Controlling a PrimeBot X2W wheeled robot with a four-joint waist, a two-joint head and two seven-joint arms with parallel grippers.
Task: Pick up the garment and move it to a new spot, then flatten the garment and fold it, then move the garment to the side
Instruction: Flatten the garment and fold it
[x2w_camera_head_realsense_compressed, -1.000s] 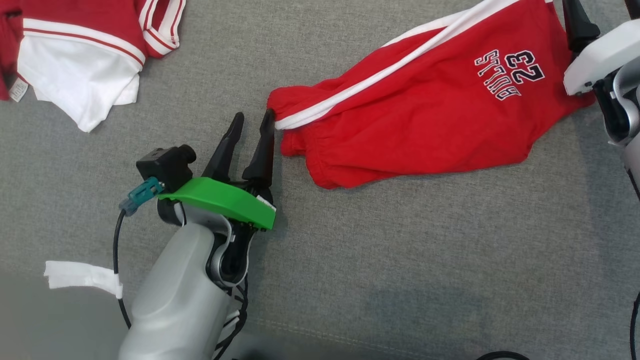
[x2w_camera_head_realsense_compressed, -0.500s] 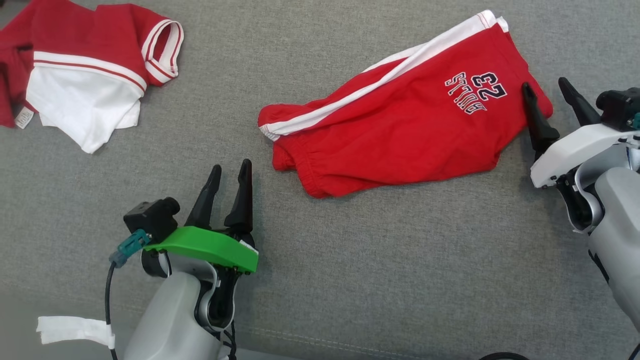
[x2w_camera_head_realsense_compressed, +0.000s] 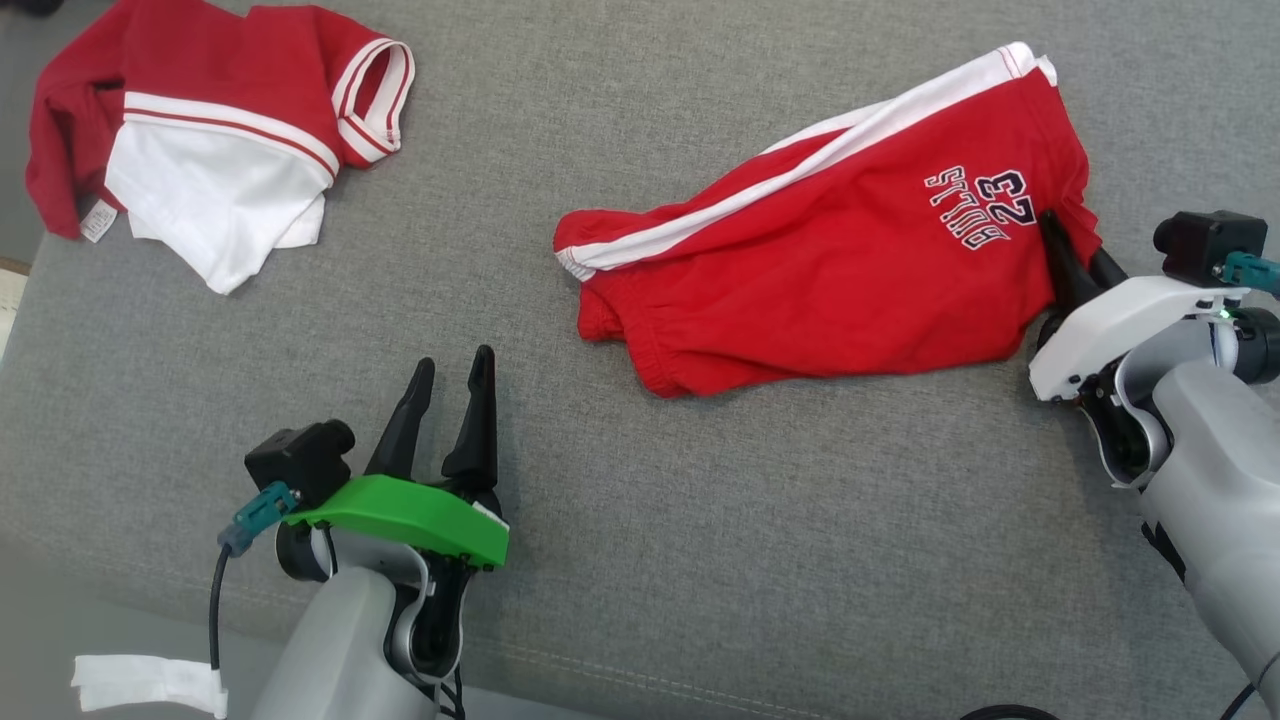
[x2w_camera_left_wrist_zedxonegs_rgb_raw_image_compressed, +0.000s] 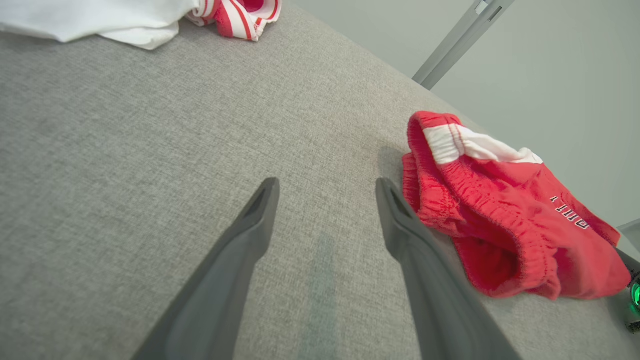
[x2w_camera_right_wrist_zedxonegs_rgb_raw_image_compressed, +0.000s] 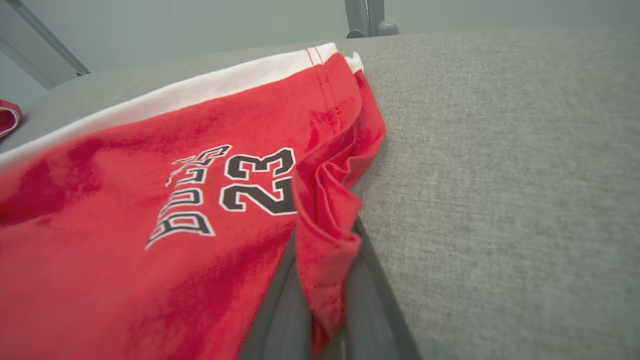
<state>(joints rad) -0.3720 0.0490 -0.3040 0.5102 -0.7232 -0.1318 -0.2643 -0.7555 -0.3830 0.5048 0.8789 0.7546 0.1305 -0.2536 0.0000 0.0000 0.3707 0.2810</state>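
Red, white-striped shorts (x2w_camera_head_realsense_compressed: 830, 270); lettering (x2w_camera_head_realsense_compressed: 975, 195) possibly navy

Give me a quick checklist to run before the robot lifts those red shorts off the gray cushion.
1. Right gripper closed on the red shorts: ok, hem fabric is pinched between its fingers beside the 23 print.
2. How many layers are in that pinch: cannot tell.
3. Left gripper open: ok.
4. Left gripper on the waistband end: not ok, it sits apart from it over the bare gray cushion.
5. Shorts lying flat: not ok, the waistband end is bunched and the hem is creased at the grip.
6. Red and white shirt out of the way: ok, it lies apart at the far left.
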